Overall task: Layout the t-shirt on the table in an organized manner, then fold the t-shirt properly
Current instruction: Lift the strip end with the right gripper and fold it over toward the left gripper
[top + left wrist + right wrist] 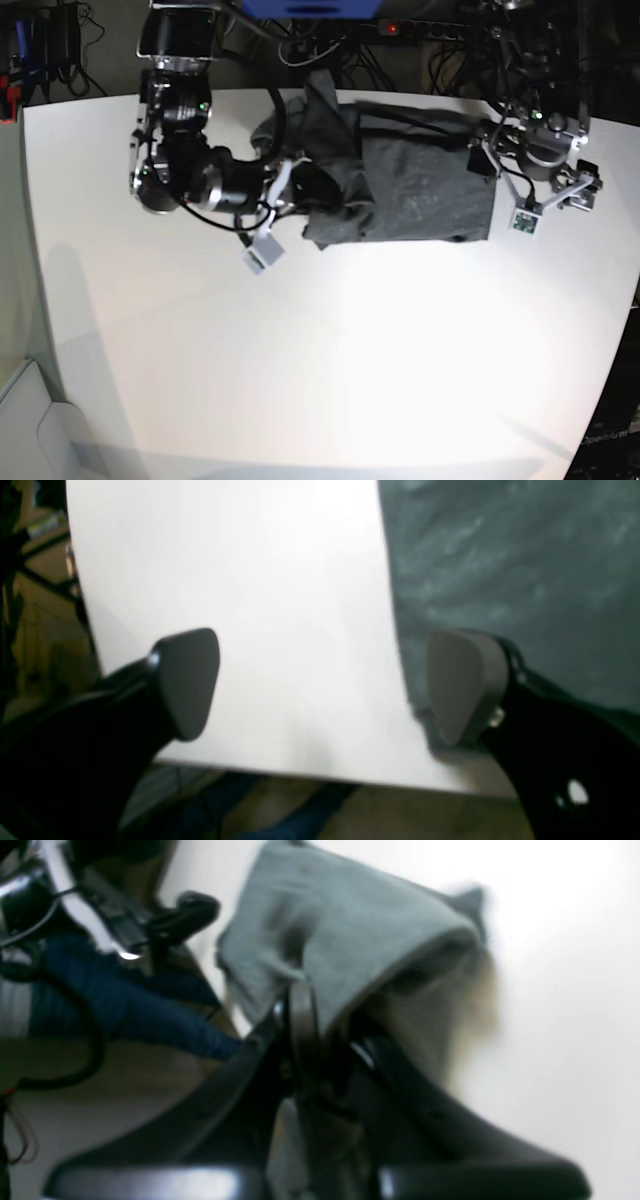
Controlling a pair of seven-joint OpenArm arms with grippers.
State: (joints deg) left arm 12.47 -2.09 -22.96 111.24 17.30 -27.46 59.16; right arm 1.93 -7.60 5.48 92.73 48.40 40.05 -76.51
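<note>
Bare white worktop (pixel 330 380) fills the near side. Mid-worktop toward the far edge, right claw (pixel 325 1010) is clenched on a fold of the t-shirt (pixel 420 195); thin pinch could slip, or drag the cloth into a heap. Left claw (pixel 320 685) is released at the shirt's other edge, holding nothing. Cables crowd behind the far edge.

Both arms (pixel 190 165) are black with silver joints, trailing black cables. Each gripper (pixel 320 690) has black fingers ending in rounded grey pads (pixel 187 680). A small green-marked square tag (pixel 524 221) hangs on one wrist.
</note>
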